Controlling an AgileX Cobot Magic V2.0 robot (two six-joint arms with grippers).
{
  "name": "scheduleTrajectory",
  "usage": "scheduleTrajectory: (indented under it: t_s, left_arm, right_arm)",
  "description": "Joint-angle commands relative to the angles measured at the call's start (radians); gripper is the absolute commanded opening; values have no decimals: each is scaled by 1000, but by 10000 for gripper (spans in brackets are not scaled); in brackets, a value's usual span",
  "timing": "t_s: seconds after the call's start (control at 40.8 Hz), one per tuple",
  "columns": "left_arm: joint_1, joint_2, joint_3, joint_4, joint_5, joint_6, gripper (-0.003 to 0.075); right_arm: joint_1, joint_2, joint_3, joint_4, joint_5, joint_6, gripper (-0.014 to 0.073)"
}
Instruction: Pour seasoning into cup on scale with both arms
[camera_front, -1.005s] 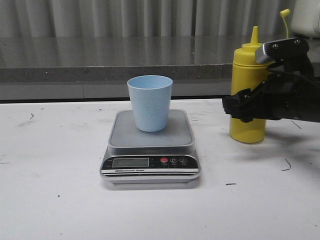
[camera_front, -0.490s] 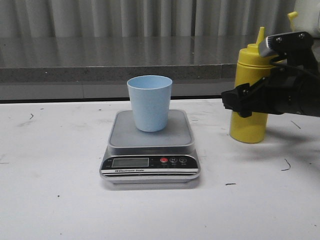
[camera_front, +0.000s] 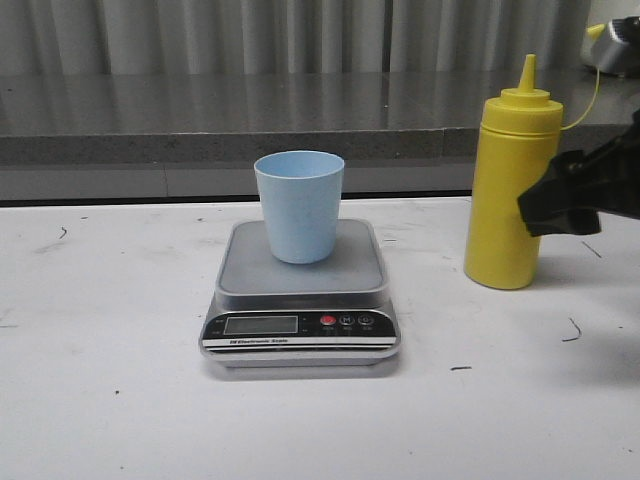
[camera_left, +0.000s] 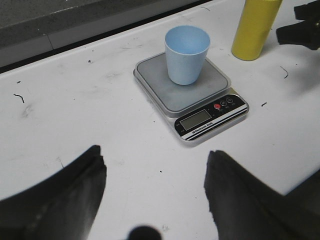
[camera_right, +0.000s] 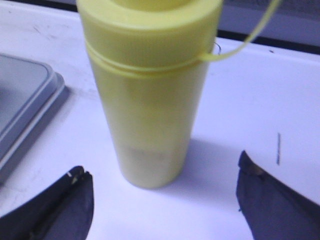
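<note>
From right wrist: tool (camera_right: 162, 200) fingers spread, clear of seasoning (camera_right: 150, 95).

The seasoning (camera_front: 509, 190) bottle looks like smooth yellow plastic, slightly translucent with a soft sheen. The cup (camera_front: 299, 205) is light blue plastic, plain and matt. The scale (camera_front: 300, 295) has a brushed grey metal platform with a dull finish and a glossy black plastic front panel. The table (camera_front: 110, 400) is white, smooth and matt, scuffed with dark marks
</note>
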Motion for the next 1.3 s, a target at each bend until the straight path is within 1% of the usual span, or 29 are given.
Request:
scheduleTrajectory:
  t_s: [0.0,0.098,0.172,0.245,0.343,0.368,0.417,0.515,0.613,0.686,0.735,0.907,1.078,1.127,1.201,1.225,1.275]
  left_arm:
    - [1,5,-27,-2,-75,-2,419]
    - [1,5,-27,-2,-75,-2,419]
    - [1,5,-27,46,-102,-2,419]
    - [1,5,-27,94,-153,-2,419]
    - [1,5,-27,96,-190,-2,419]
    - [1,5,-27,96,-194,-2,419]
    - [1,5,-27,96,-196,-2,419]
    - [1,5,-27,96,-196,-2,419]
    - [1,5,-27,96,-197,-2,419]
    - [1,5,-27,96,-199,-2,419]
    - [1,5,-27,96,-199,-2,419]
    - [1,5,-27,42,-193,-2,419]
    - [1,5,-27,40,-201,-2,419]
    - [1,5,-27,40,-201,-2,419]
    - [1,5,-27,40,-201,-2,418]
    - [1,5,-27,40,-199,-2,416]
    - [1,5,-27,40,-199,-2,384]
  right_arm:
    - [15,-151,-15,-16,161,37,602]
    - [67,-295,-30,-15,383,77,599]
    - [117,-375,-55,-3,549,85,595]
    - [173,-442,-92,8,740,84,594]
    - [251,-516,-154,12,1031,76,594]
    - [264,-529,-168,18,1065,68,594]
    - [291,-558,-200,43,1181,37,594]
    - [323,-611,-258,127,1312,-69,594]
    - [325,-662,-281,228,1359,-158,594]
    - [325,-716,-281,298,1362,-193,594]
    - [325,-752,-281,328,1360,-194,594]
    - [325,-886,-257,337,1300,-239,594]
    - [325,-970,-212,337,1236,-252,587]
    - [325,-980,-204,337,1232,-253,552]
    - [325,-982,-197,337,1232,-253,441]
    - [325,-982,-195,337,1231,-253,385]
    - [325,-982,-191,337,1227,-253,261]
